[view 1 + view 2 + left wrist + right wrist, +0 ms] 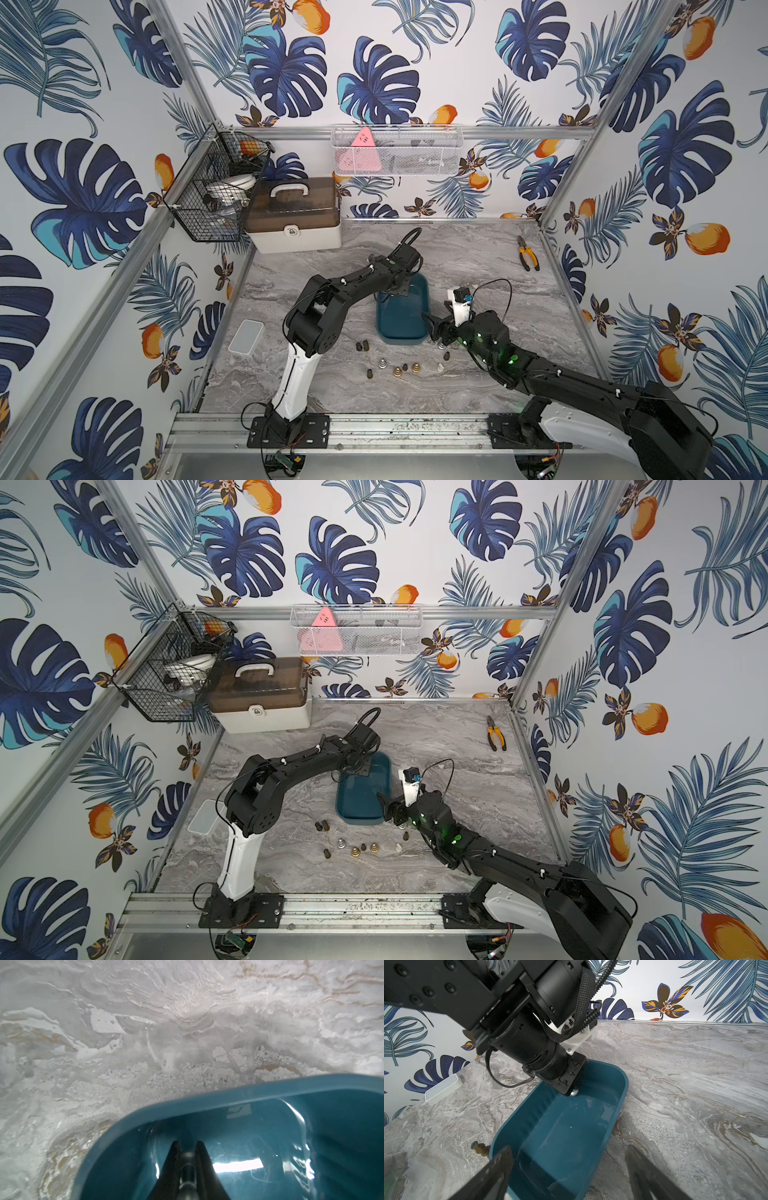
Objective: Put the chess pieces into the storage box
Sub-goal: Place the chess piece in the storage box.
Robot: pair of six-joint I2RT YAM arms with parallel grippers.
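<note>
Nearest the arm bases, the chess pieces (397, 371) stand in a loose row on the marble table (478, 266). They are mostly dark, some silvery or golden, one white, and all are outside the box (403, 324), just in front of its near end. Left of them, by the table's edge, lies a clear lid (246, 336). The right gripper (434, 330) hangs at the box's near right corner, its fingers (500, 1165) spread wide and holding nothing. In the right wrist view one finger sits over the box's wall and the other over the table beside it, and a brown piece (480, 1148) lies tipped over just beside the near left corner. The teal box lies lengthwise away from the arms. Over its far end the left gripper (188, 1144) points down into it, fingers (172, 1167) clamped on a metallic piece (574, 1092) at about rim height. Further back, pliers (528, 253) lie near the right edge. In the far left corner stands a white case (299, 237) with a brown lid, and on the walls hang a black basket (208, 208) and a white mesh basket (415, 162).
</note>
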